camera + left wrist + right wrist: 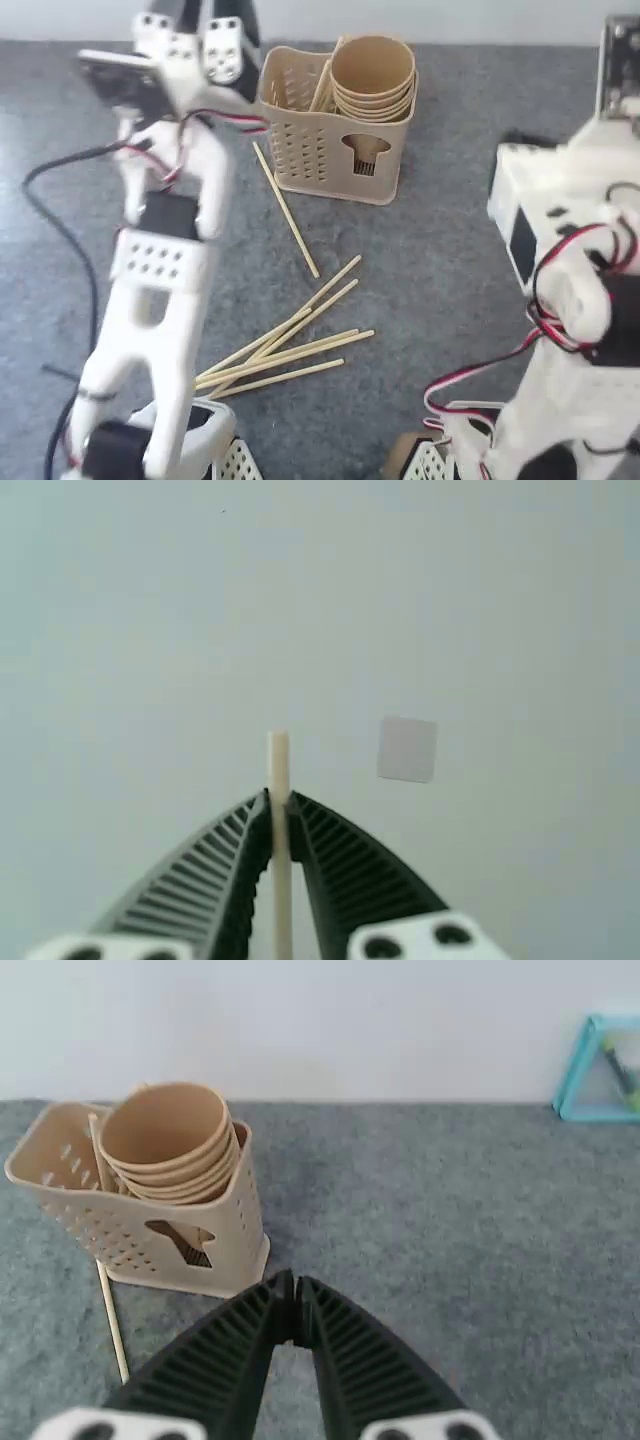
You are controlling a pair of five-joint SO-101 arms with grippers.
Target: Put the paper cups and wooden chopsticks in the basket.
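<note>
- The right tool [295,1288] moves well above the grey bench [450,1210], clenched on nothing and set back from the work.
- The loose chopsticks [285,352] lie fanned on the bench between the arms, not yet collected.
- A single chopstick [285,210] lies with its far end at the basket's foot.
- The basket [335,140] holds the stacked paper cups [372,72] beside the stored chopsticks [323,88].
- The left tool [278,802], raised near the basket, grips the held chopstick [278,765] lengthwise, likely to drop it in end-first.
</note>
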